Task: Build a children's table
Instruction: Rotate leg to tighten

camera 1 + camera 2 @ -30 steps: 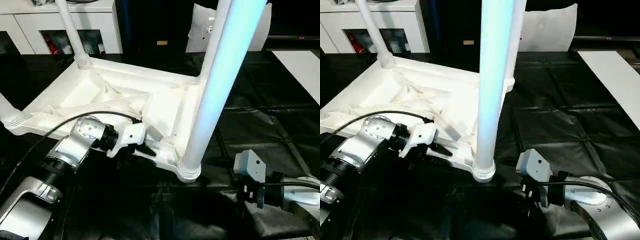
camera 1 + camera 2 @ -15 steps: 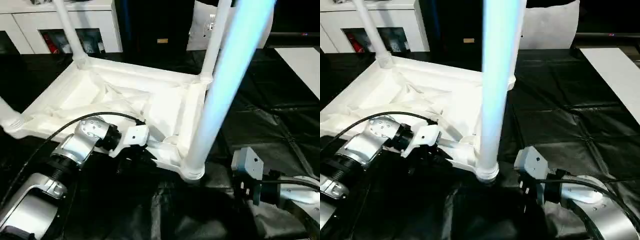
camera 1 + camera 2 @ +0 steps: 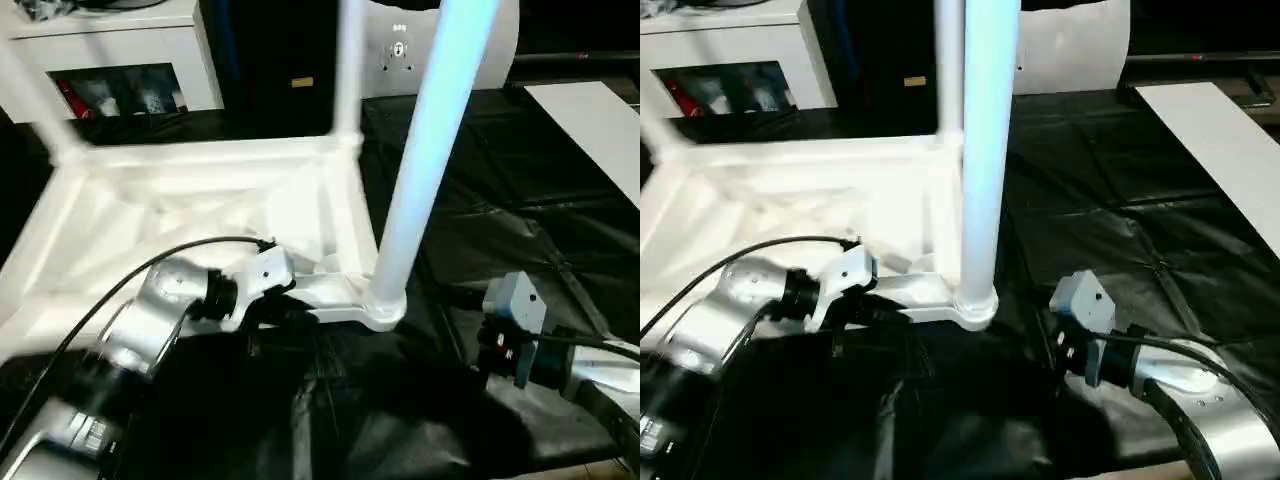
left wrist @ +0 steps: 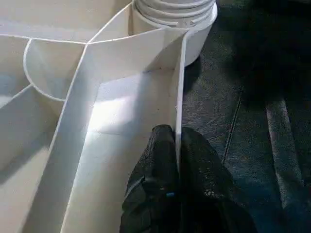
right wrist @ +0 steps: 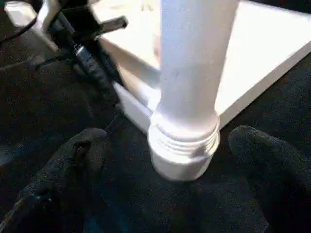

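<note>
While the left tool [image 4: 177,160] is clenched on the thin outer rim wall of the table [image 3: 190,200], one black finger [image 4: 158,160] is seen inside the rim and the other outside it, close beside the nearest corner socket [image 4: 175,19]. In the head views that tool [image 3: 262,300] is found at the near edge of the table, with a black cable looped over its silver forearm.

The right tool [image 5: 182,160] is held released, its two fingers [image 5: 73,160] spread wide to either side of the same corner, touching neither the socket nor the leg. In the head views it [image 3: 1065,345] is seen low over the black cover, just beside that corner on the robot's right.

The table is laid upside down on the black-covered surface [image 3: 520,200]. It is made of white plastic, and its underside is shown as a shallow tray crossed by thin upright ribs. A round, ringed collar is formed at the corner. From this collar a smooth tubular leg [image 3: 425,150] is raised, tinted pale blue along its length. A second leg [image 3: 350,60] is stood at the far corner behind it. The far left part of the table is blurred. White cabinets [image 3: 110,60] are seen beyond the surface.
</note>
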`<state>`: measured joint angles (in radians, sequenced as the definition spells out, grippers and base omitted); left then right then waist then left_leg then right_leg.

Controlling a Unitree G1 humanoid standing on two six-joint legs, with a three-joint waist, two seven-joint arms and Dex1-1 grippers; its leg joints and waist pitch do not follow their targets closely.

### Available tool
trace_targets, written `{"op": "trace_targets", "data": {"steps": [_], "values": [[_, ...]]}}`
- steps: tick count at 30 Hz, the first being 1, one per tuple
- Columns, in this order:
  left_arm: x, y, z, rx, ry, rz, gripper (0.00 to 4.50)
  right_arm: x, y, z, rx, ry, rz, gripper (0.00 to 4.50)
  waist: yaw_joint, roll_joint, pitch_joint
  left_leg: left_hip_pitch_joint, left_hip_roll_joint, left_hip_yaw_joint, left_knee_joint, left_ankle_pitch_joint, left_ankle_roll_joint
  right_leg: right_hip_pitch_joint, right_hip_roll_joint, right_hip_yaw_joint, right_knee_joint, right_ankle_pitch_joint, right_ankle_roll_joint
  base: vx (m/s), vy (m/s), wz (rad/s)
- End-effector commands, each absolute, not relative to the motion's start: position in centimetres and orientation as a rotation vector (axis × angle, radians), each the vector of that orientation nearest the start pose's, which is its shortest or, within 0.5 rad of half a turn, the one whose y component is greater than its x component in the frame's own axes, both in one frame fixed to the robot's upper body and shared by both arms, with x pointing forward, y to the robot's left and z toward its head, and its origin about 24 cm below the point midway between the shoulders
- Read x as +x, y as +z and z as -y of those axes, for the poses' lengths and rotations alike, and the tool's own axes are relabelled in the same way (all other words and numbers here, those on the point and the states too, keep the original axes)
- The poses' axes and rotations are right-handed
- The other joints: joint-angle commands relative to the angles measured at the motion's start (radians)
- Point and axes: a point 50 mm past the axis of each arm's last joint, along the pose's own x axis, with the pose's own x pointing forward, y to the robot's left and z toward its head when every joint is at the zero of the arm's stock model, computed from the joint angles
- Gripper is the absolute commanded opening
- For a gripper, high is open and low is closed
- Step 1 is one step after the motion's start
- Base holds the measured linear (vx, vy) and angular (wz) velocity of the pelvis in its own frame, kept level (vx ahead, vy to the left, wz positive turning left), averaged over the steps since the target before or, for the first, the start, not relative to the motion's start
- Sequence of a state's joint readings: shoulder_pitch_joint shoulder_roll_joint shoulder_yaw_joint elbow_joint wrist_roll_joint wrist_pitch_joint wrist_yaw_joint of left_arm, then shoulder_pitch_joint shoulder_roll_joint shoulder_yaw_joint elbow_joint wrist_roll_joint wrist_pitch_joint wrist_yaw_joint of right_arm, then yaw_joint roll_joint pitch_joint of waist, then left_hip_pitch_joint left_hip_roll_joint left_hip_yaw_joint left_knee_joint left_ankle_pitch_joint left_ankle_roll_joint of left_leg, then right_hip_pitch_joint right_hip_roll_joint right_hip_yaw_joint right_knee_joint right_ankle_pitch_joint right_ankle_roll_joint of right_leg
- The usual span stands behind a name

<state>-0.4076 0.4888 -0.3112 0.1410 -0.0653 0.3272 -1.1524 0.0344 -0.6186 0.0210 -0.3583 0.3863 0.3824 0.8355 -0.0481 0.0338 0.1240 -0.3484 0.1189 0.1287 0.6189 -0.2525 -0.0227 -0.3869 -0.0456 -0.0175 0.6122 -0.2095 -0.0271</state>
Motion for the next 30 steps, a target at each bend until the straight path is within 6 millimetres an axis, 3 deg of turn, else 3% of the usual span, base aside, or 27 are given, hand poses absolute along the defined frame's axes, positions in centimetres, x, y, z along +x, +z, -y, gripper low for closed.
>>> {"op": "trace_targets", "data": {"steps": [1,3,5,7,8,10,12,13,17,18,20,21,24,27,30], "values": [[27.3,6.3,-13.8,0.380,-1.351,-0.402,0.04,22.6,9.8,18.6,-0.197,0.945,-0.202,4.50,0.011,-0.026,-0.041,-0.016,0.095,-0.033,-0.083,-0.076,0.146,0.047,-0.109,0.053,-0.087,-0.291,-0.256,0.000,0.000,0.00],[26.9,6.3,-13.8,0.392,-1.391,-0.402,0.04,23.1,9.8,18.5,-0.184,0.949,-0.197,4.50,0.009,-0.022,-0.043,-0.014,0.095,-0.034,-0.083,-0.070,0.149,0.043,-0.109,0.053,-0.084,-0.274,-0.256,0.000,0.000,0.00],[26.6,6.1,-14.1,0.444,-1.441,-0.412,0.04,23.6,9.8,17.9,-0.137,1.021,-0.174,4.50,0.010,-0.024,-0.047,-0.015,0.096,-0.035,-0.080,-0.022,0.167,0.044,-0.109,0.052,-0.075,-0.188,-0.273,0.000,0.000,0.00],[26.6,6.2,-14.1,0.461,-1.455,-0.412,0.04,23.8,9.8,17.7,-0.120,1.082,-0.170,4.50,0.012,-0.027,-0.051,-0.016,0.095,-0.031,-0.075,0.024,0.197,0.046,-0.109,0.051,-0.068,-0.106,-0.288,0.000,0.000,0.00],[26.8,6.4,-14.0,0.464,-1.461,-0.396,0.00,24.1,9.8,17.6,-0.111,1.130,-0.171,4.21,0.015,-0.024,-0.053,-0.017,0.096,-0.031,-0.072,0.054,0.215,0.047,-0.110,0.050,-0.063,-0.064,-0.298,0.000,0.000,0.00],[27.0,6.6,-13.9,0.459,-1.464,-0.376,0.00,24.4,9.7,17.5,-0.103,1.158,-0.174,4.14,0.024,-0.025,-0.059,-0.016,0.096,-0.027,-0.065,0.109,0.244,0.044,-0.109,0.047,-0.052,0.009,-0.314,0.000,0.000,0.00],[27.1,6.8,-13.8,0.456,-1.469,-0.360,0.00,24.7,9.6,17.5,-0.105,1.186,-0.180,4.02,0.031,-0.026,-0.060,-0.018,0.095,-0.025,-0.063,0.130,0.259,0.043,-0.108,0.045,-0.048,0.030,-0.323,0.000,0.000,0.00],[27.3,6.9,-13.7,0.457,-1.476,-0.350,0.00,25.2,9.4,17.4,-0.119,1.216,-0.189,3.76,0.032,-0.027,-0.059,-0.019,0.096,-0.025,-0.063,0.134,0.261,0.043,-0.108,0.045,-0.048,0.031,-0.323,0.000,0.000,0.00],[27.1,6.6,-13.9,0.481,-1.527,-0.384,0.00,26.3,9.3,17.1,-0.123,1.286,-0.205,3.62,0.035,-0.029,-0.054,-0.017,0.095,-0.021,-0.065,0.081,0.241,0.041,-0.109,0.043,-0.057,-0.056,-0.325,0.000,0.000,0.00],[27.0,6.5,-13.9,0.483,-1.536,-0.392,0.00,26.5,9.3,17.1,-0.133,1.294,-0.207,3.35,0.037,-0.028,-0.055,-0.015,0.096,-0.021,-0.065,0.073,0.236,0.040,-0.110,0.043,-0.058,-0.069,-0.324,0.000,0.000,0.00],[27.0,6.4,-14.0,0.496,-1.543,-0.399,0.00,26.7,9.2,17.0,-0.138,1.313,-0.222,3.23,0.038,-0.027,-0.057,-0.015,0.098,-0.020,-0.065,0.080,0.234,0.040,-0.109,0.042,-0.055,-0.059,-0.324,0.000,0.000,0.00],[27.0,6.5,-14.0,0.499,-1.546,-0.400,0.00,26.9,9.1,17.0,-0.137,1.319,-0.226,3.23,0.037,-0.034,-0.058,-0.015,0.099,-0.020,-0.065,0.092,0.241,0.041,-0.109,0.040,-0.052,-0.038,-0.328,0.000,0.000,0.00],[27.2,6.5,-14.0,0.504,-1.548,-0.401,0.00,27.1,9.1,16.9,-0.131,1.349,-0.235,2.83,0.038,-0.030,-0.061,-0.016,0.099,-0.020,-0.061,0.131,0.262,0.041,-0.110,0.037,-0.044,0.013,-0.338,0.000,0.000,0.00],[27.4,6.5,-14.2,0.514,-1.547,-0.403,0.00,27.5,9.0,16.6,-0.124,1.381,-0.244,2.63,0.037,-0.032,-0.059,-0.019,0.099,-0.021,-0.060,0.128,0.272,0.040,-0.112,0.034,-0.044,0.008,-0.341,0.000,0.000,0.00],[27.5,6.7,-14.1,0.518,-1.548,-0.403,0.00,27.5,8.9,16.5,-0.116,1.404,-0.253,2.36,0.037,-0.032,-0.057,-0.017,0.100,-0.019,-0.062,0.093,0.255,0.040,-0.114,0.033,-0.049,-0.037,-0.338,0.000,0.000,0.00]]}}
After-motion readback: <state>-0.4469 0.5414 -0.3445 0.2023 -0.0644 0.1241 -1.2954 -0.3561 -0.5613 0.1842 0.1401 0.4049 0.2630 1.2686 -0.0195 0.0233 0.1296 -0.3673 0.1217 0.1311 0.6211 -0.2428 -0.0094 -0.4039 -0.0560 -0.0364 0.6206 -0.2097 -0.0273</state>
